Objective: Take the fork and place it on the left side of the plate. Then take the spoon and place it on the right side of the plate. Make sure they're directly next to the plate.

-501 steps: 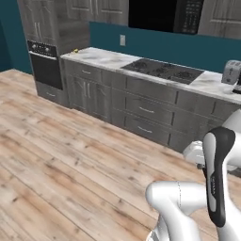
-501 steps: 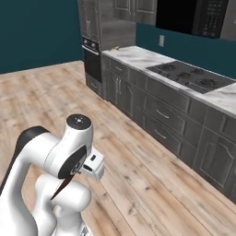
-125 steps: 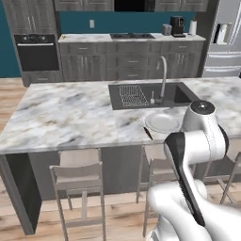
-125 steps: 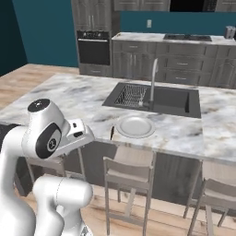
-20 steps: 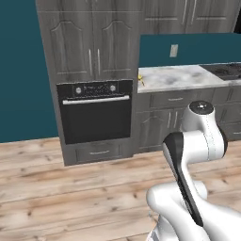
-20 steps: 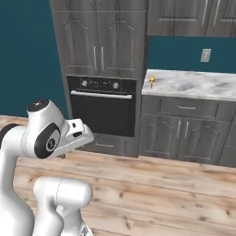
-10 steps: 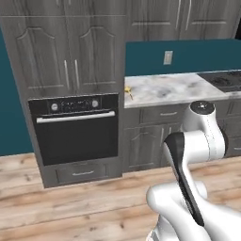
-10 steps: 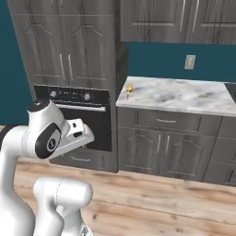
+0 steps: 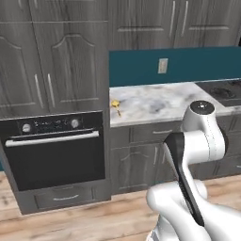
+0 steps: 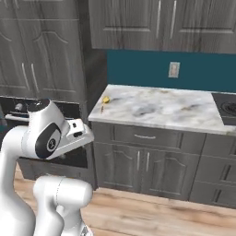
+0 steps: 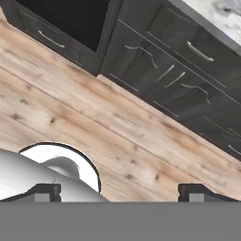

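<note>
1. The spoon [image 9: 115, 104] lies on the marble worktop [image 9: 160, 101], near its left end, in the middle of the left base view. Its golden bowl is toward the wall and its thin handle points toward the front edge.
2. In the right base view the spoon [image 10: 105, 100] is at the upper middle-left of the frame, close to the left edge of the worktop [image 10: 161, 108].
3. The end effector [image 11: 120, 190] is at the bottom of the hand view. Its two dark fingertips [image 11: 44, 190] stand wide apart, with nothing between them; behind them is the wooden floor [image 11: 94, 122].
4. A built-in oven [image 9: 54, 146] with a dark glass door is at the left of the left base view, just beside the worktop cabinet. Its door is closed.
5. Grey cabinet doors and drawers [image 10: 143, 156] under the worktop are all closed, so what they hold cannot be seen.
6. A wall socket [image 9: 163, 65] sits on the teal wall above the worktop, at the upper right of the left base view.
7. A part of a cooktop [image 9: 221, 90] is at the right edge of the left base view, on the same worktop, well apart from the spoon.
</note>
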